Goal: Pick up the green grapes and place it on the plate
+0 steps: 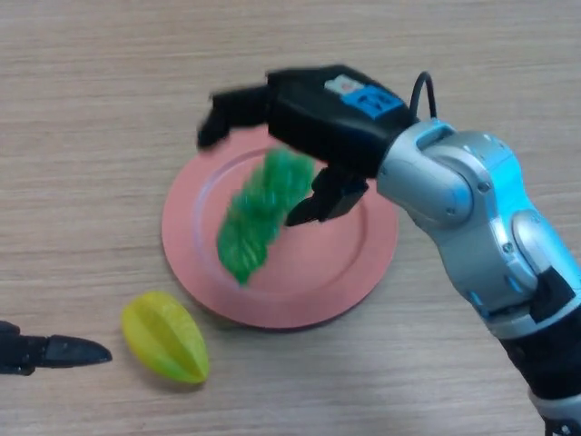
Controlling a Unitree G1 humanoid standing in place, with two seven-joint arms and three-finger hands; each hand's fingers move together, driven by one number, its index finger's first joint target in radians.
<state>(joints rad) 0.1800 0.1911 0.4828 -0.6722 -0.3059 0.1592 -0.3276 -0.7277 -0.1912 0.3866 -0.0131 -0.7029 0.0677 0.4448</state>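
Observation:
The bunch of green grapes is over the left half of the pink plate, tilted, its top end just under my right hand. That hand hovers over the plate's far side with its fingers still bent, their tips hooked down, and its thumb pointing down beside the bunch. Nothing is curled round the grapes. Whether the bunch rests on the plate or is still in the air cannot be told. My left hand lies idle at the bottom left edge, fingers straight.
A yellow star fruit lies on the wooden table just off the plate's near-left rim, between the plate and my left hand.

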